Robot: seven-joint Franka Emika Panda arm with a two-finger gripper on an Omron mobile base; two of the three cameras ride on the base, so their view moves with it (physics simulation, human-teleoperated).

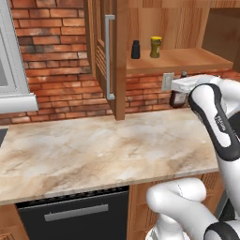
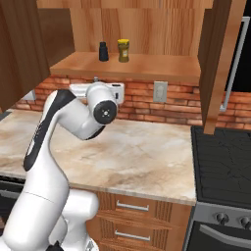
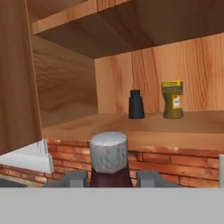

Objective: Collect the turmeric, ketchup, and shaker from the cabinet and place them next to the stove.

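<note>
- Gripping the ketchup (image 3: 109,162) by its neck, the gripper (image 3: 110,178) hung closed below the cabinet (image 3: 144,127) shelf.
- The shaker (image 3: 136,104) and turmeric (image 3: 172,99) sat on that shelf, uncollected; nothing lay beside the stove (image 2: 223,162).

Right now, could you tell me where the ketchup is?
The ketchup is in the gripper, below the cabinet shelf where the shaker and turmeric stand.
</note>
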